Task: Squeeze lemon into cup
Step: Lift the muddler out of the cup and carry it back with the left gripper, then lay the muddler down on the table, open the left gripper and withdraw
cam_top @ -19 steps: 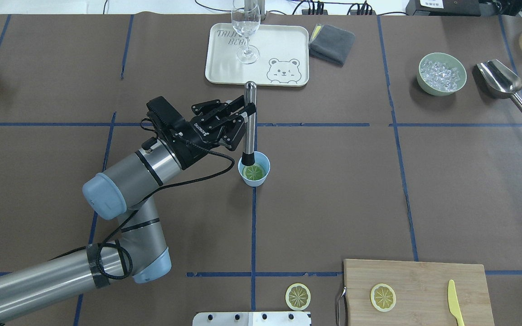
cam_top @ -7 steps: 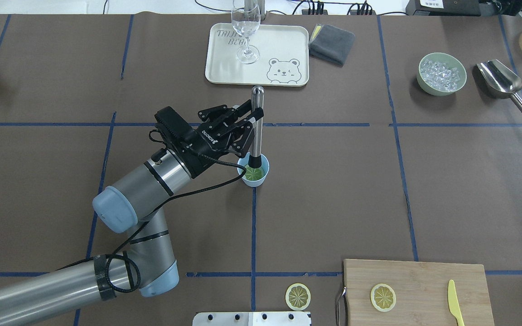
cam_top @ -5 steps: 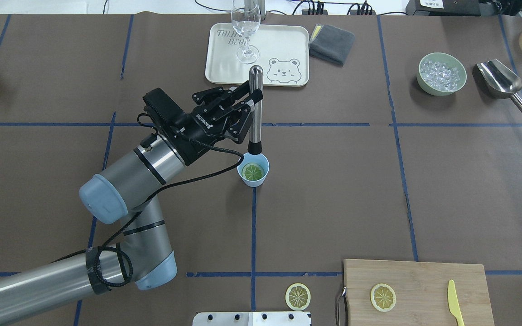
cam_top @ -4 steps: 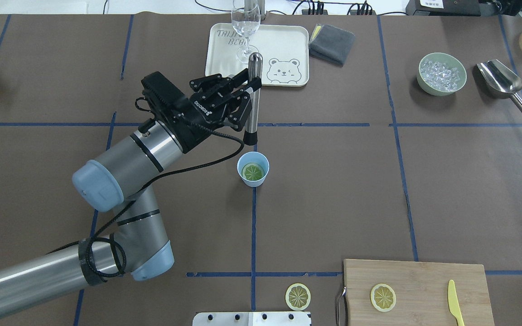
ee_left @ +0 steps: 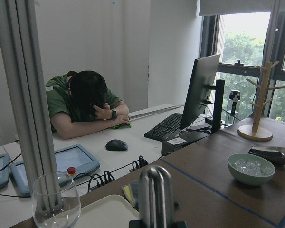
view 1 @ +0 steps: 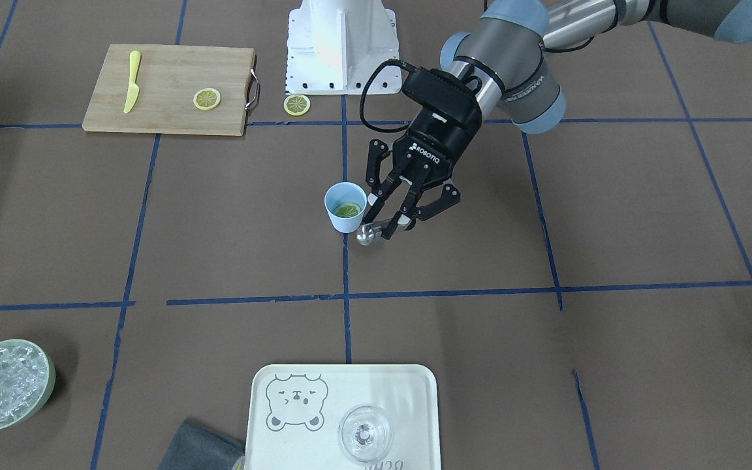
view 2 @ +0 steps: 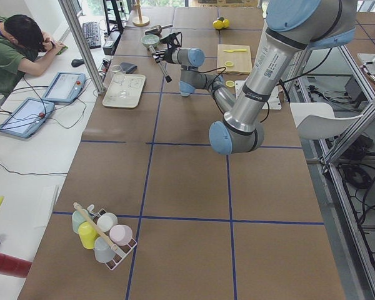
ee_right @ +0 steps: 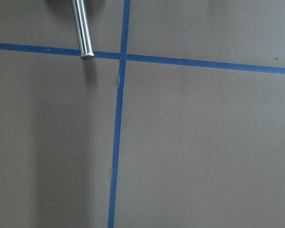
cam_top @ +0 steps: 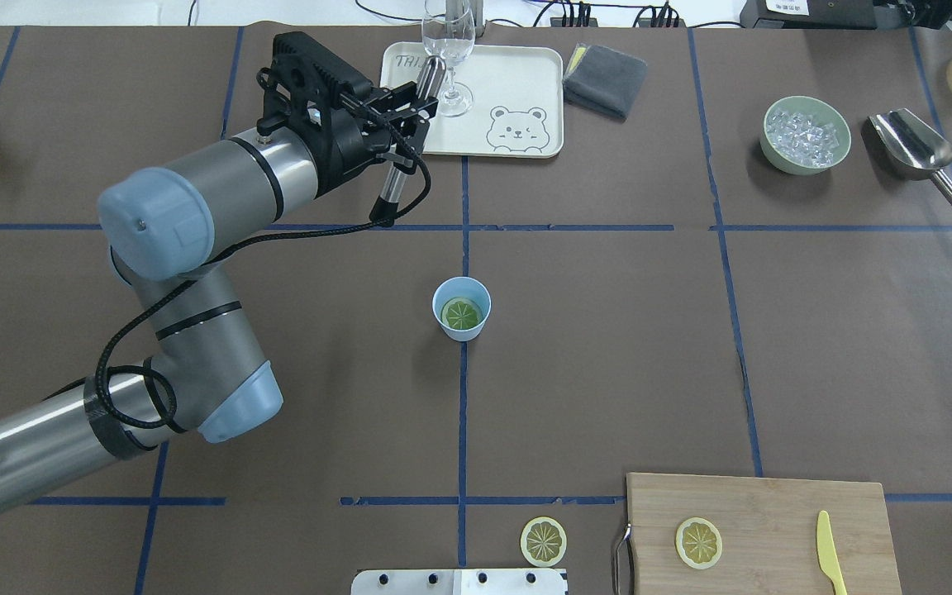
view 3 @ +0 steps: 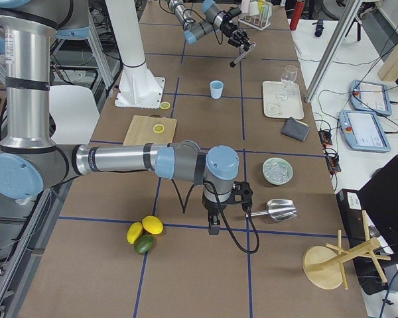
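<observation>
Board (cam_top: 765,508) nearest, at the right of the tabletop (cam_top: 608,372), with a slice (cam_top: 698,542) and a yellow knife (cam_top: 828,549) flat on it, apart from each other. Just left of the board's metal handle, a second slice (cam_top: 543,541) flat on the brown paper.

Farther out, about mid-tabletop and on a blue tape line, cup (cam_top: 464,334) upright. Lemon (cam_top: 461,313) flat in its bottom, cut face up, greenish against the blue wall.

Beyond the cup and to its left in the overhead view, left tool (cam_top: 410,126) high in the air, clamped on a steel muddler (cam_top: 393,188) at the upper part of the shaft, a finger on either side. Muddler tilted: rounded top toward the far side, black tip lower and nearer the robot, in the air, well apart from the cup.

Behind that, pale tray (cam_top: 525,83) with a bear drawing, carrying a clear stemmed glass (cam_top: 448,45) upright at its left part. Just right of the tray, a folded grey cloth (cam_top: 606,78). Far right, green bowl (cam_top: 780,165) of ice and, near it, a steel scoop (cam_top: 914,145).

In the right-side view, right tool (view 3: 213,225) pointing down close to the tabletop, near the scoop's handle; it is open.
</observation>
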